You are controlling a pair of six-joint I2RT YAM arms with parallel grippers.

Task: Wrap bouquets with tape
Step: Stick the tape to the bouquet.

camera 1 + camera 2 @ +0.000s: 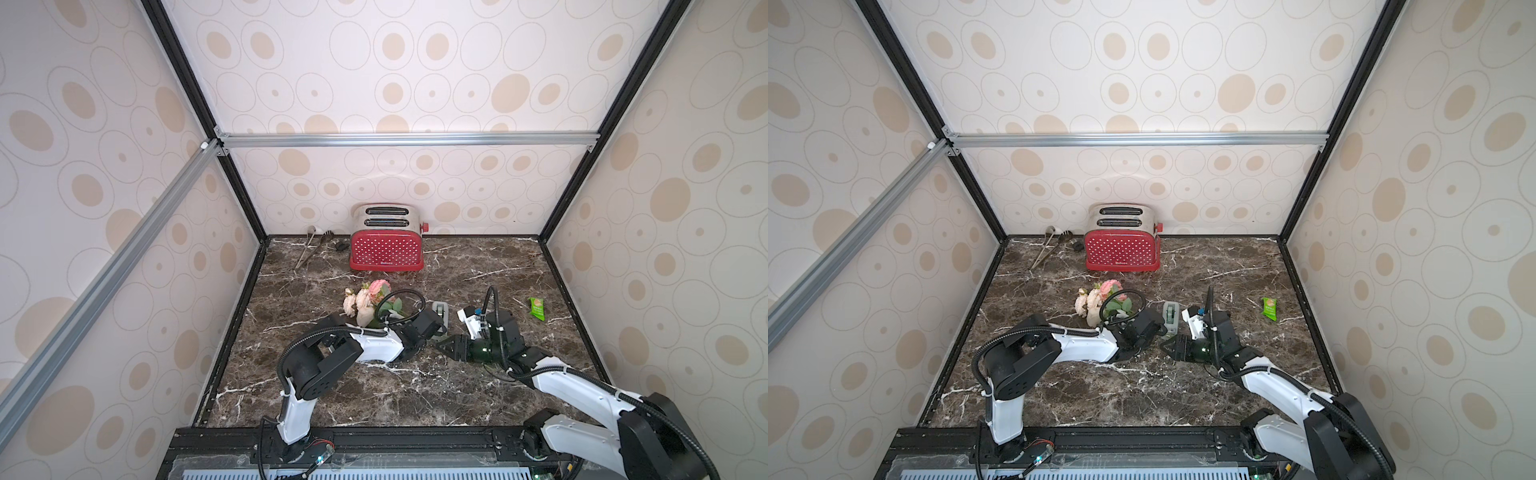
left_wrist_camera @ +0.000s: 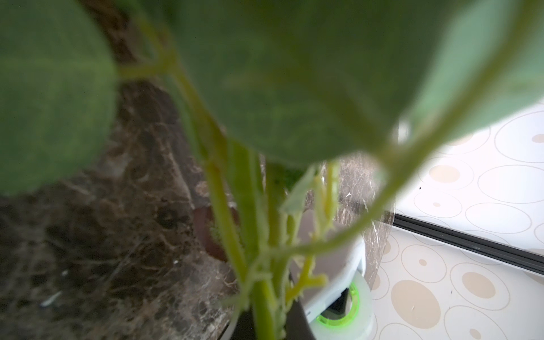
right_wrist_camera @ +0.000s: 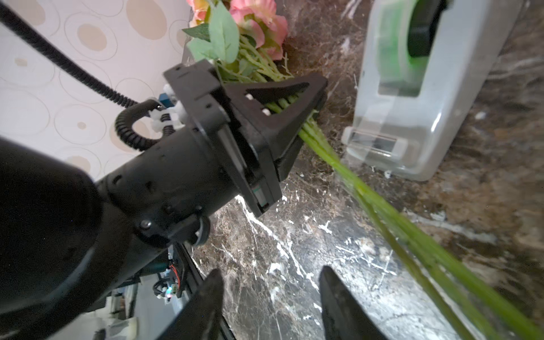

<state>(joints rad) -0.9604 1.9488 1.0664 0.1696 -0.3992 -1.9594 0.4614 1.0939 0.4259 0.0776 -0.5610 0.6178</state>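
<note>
The bouquets are one bunch of pink and cream flowers (image 1: 365, 301) (image 1: 1100, 299) lying on the marble top. My left gripper (image 1: 432, 325) (image 3: 306, 123) is shut on its green stems (image 3: 382, 206) (image 2: 265, 294), which run on past the jaws. The tape is a light grey dispenser (image 1: 441, 311) (image 1: 1170, 316) (image 3: 412, 103) holding a roll with a green core (image 2: 338, 319). It stands just beyond the left gripper. My right gripper (image 1: 446, 345) (image 3: 270, 282) is open and low over the marble. Nothing sits between its fingers, and the stems pass beside it.
A red toaster (image 1: 386, 245) stands at the back wall, with metal tongs (image 1: 309, 249) to its left. A green snack packet (image 1: 537, 308) lies at the right. Patterned walls enclose the marble table (image 1: 374, 395) on three sides.
</note>
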